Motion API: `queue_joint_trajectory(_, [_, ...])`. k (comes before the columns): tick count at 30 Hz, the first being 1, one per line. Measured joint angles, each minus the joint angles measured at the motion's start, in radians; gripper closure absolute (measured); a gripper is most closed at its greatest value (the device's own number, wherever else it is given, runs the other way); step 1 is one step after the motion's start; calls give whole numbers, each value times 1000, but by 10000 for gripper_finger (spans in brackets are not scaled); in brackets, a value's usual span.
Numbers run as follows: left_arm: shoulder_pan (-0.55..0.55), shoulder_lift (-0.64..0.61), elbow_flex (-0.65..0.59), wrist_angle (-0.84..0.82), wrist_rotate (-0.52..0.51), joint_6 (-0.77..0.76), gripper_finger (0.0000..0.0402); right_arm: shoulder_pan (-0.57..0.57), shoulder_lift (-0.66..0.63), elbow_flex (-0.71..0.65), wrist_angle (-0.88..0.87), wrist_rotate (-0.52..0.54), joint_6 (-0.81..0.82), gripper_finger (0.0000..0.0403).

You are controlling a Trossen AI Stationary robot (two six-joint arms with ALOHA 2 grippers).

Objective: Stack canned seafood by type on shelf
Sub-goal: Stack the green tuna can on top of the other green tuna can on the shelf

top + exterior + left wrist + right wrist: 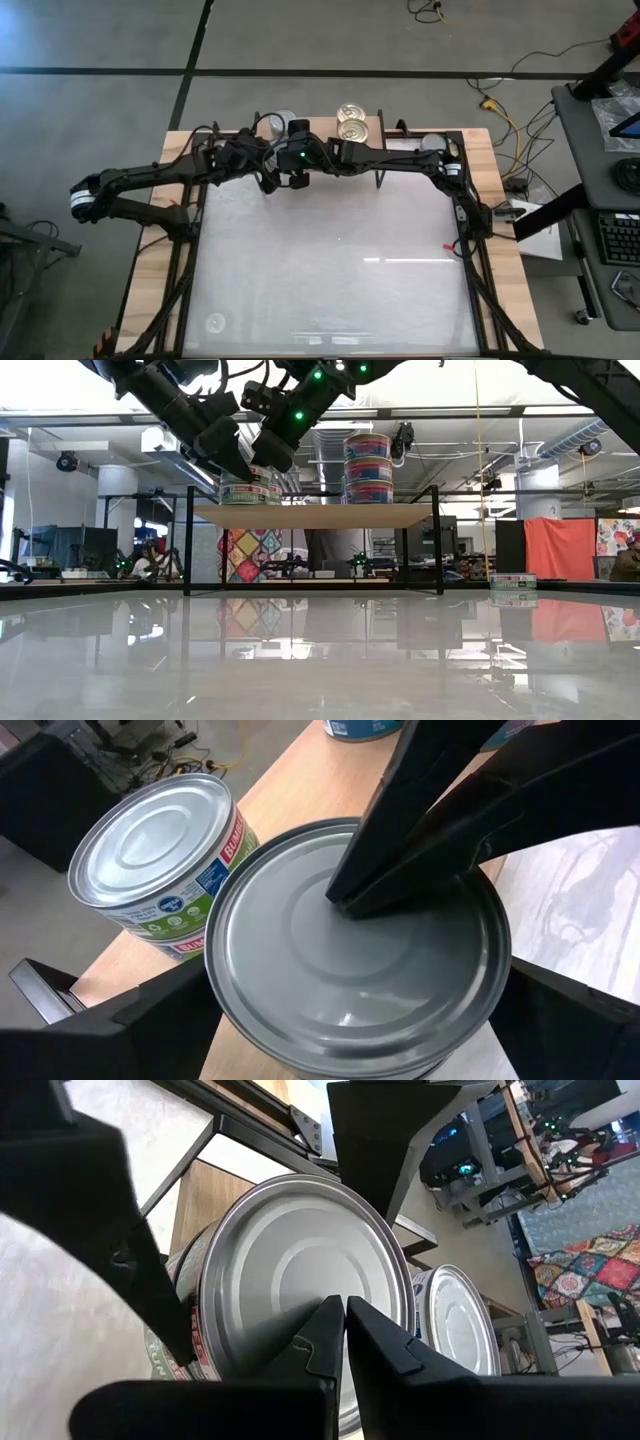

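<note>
On the shelf (310, 515) at the table's far edge, a silver-lidded can (300, 970) sits on top of another tin (165, 1360), next to a second silver-lidded can (150, 850). My left gripper (355, 1030) is open, one finger at each side of the upper can. My right gripper (345, 1315) is shut, tips on that can's lid. Three gold-lidded cans (368, 468) form a stack farther right on the shelf. My left gripper's fingers (150, 1020) lie close against the upper can's wall on two opposite sides; whether they touch it, I cannot tell. My right gripper presses its shut fingertips (350, 900) down on the lid near its middle (300, 1290), slanting down from the table's right. The can stays flat on the tin below.
One more can (513, 582) stands on the white tabletop at the far right (433, 143). The shelf's black legs (437, 540) rise from the table's far part. Both arms cross over the shelf's left half (300, 155). The near tabletop (330, 280) holds nothing.
</note>
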Motion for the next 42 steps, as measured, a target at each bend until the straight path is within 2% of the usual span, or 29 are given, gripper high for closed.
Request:
queue_joint_trajectory(4, [0,0,0,-1,0,1,42,0,0,0,-1,0,0,390])
queue_joint_trajectory(10, [0,0,0,-1,0,-5,10,0,0,0,0,-1,0,390])
queue_joint_trajectory(15, [0,0,0,-1,0,-6,25,0,0,0,0,-1,0,390])
queue_joint_trajectory(20, [0,0,0,-2,1,-24,7,0,0,0,1,-1,0,390])
queue_joint_trajectory(42, [0,0,2,-24,16,4,2,0,0,0,2,-3,-1,390])
